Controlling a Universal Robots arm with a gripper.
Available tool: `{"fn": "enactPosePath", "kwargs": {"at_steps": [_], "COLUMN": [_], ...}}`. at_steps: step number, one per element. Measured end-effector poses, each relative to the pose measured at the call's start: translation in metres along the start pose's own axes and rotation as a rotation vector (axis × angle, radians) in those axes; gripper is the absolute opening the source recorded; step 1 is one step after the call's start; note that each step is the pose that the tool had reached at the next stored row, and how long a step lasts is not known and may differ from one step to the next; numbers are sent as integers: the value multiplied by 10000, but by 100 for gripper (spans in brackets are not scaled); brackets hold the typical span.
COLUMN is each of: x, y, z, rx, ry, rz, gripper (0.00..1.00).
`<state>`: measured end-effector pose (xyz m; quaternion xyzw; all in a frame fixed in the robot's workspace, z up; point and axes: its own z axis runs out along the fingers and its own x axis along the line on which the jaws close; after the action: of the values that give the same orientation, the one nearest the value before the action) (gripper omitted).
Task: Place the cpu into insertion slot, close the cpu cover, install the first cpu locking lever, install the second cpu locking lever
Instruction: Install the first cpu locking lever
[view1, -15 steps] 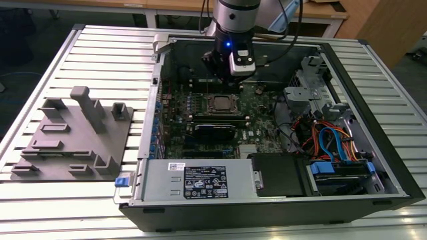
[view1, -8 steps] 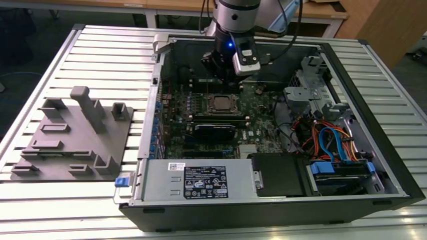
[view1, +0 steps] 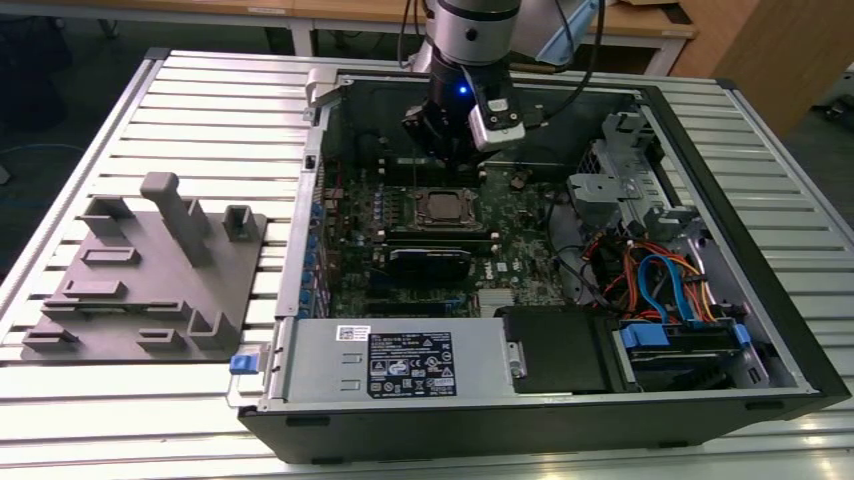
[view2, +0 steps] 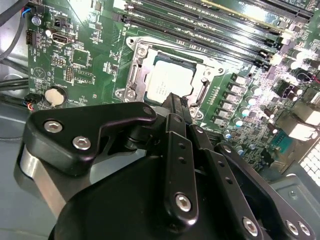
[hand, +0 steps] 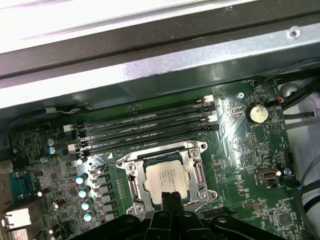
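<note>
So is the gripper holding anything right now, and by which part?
Nothing visibly held: the gripper is shut, empty, at the cpu cover edge; the cpu sits seated inside.

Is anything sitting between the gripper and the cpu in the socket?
Nothing visible does. In the first wrist view the gripper hangs close over the cpu, whose face shows bare through the window of the cpu cover lying round it.

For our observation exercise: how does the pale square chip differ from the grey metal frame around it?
The pale silver-beige square cpu is a solid plate; the grey metal cpu cover is a frame with a square window. The cpu is smaller and sits inside that window; the cover surrounds it. Both are square, metal and lie flat.
</note>
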<state>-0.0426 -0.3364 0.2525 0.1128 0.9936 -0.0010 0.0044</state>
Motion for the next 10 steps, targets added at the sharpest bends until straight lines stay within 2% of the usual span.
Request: {"fn": "enactPosePath", "kwargs": {"at_steps": [6, 10], "x": [0, 1], "y": [0, 0], "z": [0, 1], "rx": [0, -5], "ry": [0, -2], "rz": [-72, -612], "gripper": [10, 10]}}
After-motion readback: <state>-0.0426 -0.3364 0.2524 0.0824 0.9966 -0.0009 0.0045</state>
